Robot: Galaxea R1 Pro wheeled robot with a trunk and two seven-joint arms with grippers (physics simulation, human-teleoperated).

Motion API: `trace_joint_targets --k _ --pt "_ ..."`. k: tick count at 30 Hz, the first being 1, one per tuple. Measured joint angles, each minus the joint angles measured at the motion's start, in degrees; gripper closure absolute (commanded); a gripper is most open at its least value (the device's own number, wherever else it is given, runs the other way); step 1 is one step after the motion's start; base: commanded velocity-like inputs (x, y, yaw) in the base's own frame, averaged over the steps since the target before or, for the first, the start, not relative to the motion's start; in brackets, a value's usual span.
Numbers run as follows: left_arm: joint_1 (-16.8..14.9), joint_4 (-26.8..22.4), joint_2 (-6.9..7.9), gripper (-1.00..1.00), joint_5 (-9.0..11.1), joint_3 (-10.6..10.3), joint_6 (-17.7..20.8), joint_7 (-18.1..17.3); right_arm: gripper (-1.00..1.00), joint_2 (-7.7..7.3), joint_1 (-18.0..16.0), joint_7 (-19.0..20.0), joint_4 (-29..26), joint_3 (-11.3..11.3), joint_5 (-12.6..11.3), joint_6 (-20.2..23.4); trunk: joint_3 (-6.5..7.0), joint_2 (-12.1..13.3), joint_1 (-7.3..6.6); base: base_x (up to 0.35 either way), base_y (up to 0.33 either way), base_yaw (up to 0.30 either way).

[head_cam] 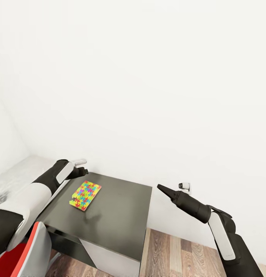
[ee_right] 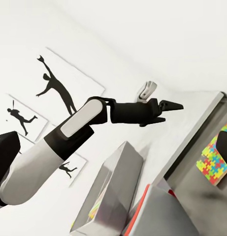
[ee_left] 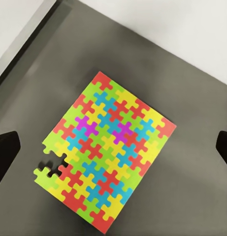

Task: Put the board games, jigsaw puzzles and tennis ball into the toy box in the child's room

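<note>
White wall, dark grey cabinet (head_cam: 117, 215) beside the lighter table (head_cam: 14, 177) at head-view left, red chair (head_cam: 17, 261) at the bottom corner. One jigsaw puzzle (head_cam: 85, 195) lies flat on the cabinet top — not in any bin, so that item is judged still to do; the status of the other toys can't be judged from these views.

Left gripper (head_cam: 80, 169) hangs above the cabinet's rear left corner, fingers spread wide — left wrist view has the puzzle (ee_left: 106, 157) between the two dark fingertips, well below them, no contact. It looks lined up for a descent.

Right gripper (head_cam: 162, 188) is off the cabinet's right edge, well apart from the puzzle, jaws spread wide open, empty.
</note>
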Motion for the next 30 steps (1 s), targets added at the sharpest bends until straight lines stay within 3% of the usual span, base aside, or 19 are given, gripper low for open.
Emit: trace_joint_targets --k 6,15,30 --pt "0.00 -0.06 -0.01 -1.00 0.00 -0.01 -0.26 0.00 -1.00 -0.01 0.00 0.02 0.00 0.00 0.01 0.00 0.52 2.41 -1.32 0.000 0.000 0.000" --pt "0.00 -0.08 0.05 -1.00 0.00 -0.04 -3.87 -0.01 -1.00 -0.05 0.00 0.00 0.00 0.00 0.03 0.00 1.29 6.04 -3.30 0.000 0.000 0.000" --pt "0.00 -0.16 0.07 -1.00 0.00 -0.08 -9.06 -0.03 -1.00 -0.08 0.00 -0.01 0.09 0.00 0.04 -0.09 -0.12 6.06 -3.31 0.000 0.000 0.000"
